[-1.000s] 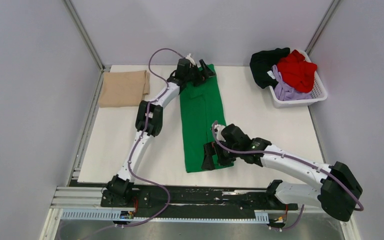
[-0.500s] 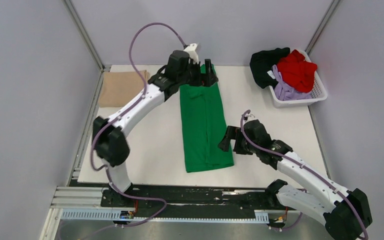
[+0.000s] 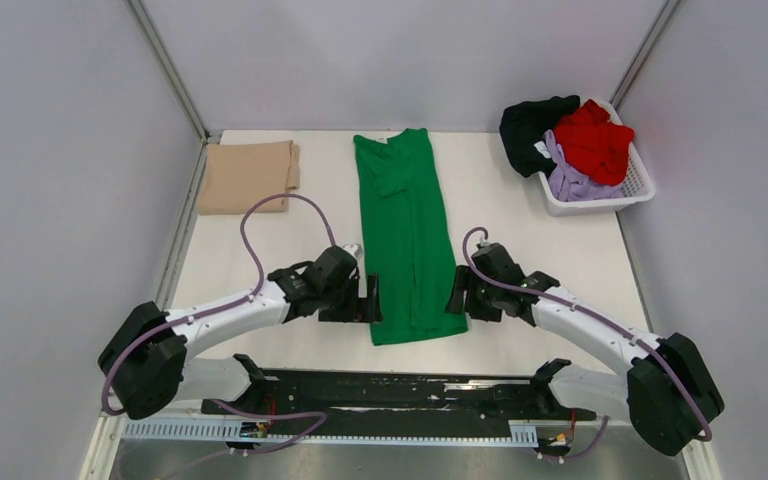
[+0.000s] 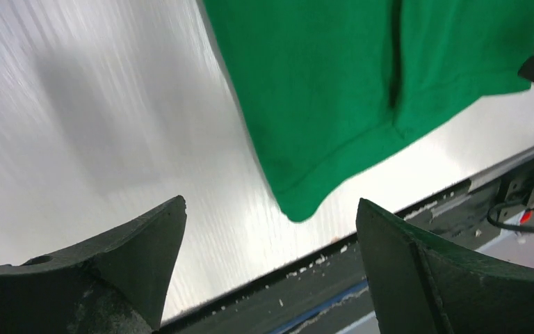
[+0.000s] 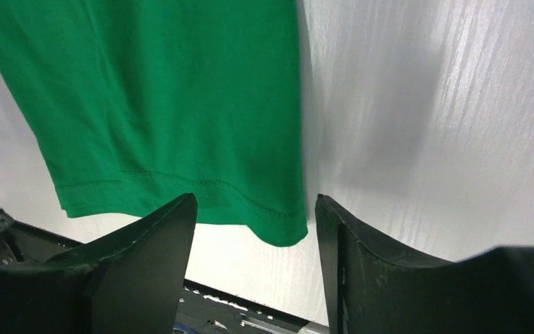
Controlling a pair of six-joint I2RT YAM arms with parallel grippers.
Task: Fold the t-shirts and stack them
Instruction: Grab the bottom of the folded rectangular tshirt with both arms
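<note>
**Open on both sides**

On the white table (image 3: 250, 250), between grey walls, the green t-shirt (image 3: 407, 235) lies as a long strip. My left gripper (image 3: 372, 300) and right gripper (image 3: 457, 292) flank its near hem, jaws apart, holding nothing. The tan t-shirt (image 3: 248, 177) lies folded at the far left. The other t-shirts (image 3: 580, 140) fill the white basket (image 3: 600, 203).

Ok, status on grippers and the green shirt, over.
Left gripper open, empty, by near left corner of green t-shirt. Right gripper open, empty, by its near right corner. Shirt folded lengthwise, flat on table. Nothing blocking either gripper.
</note>
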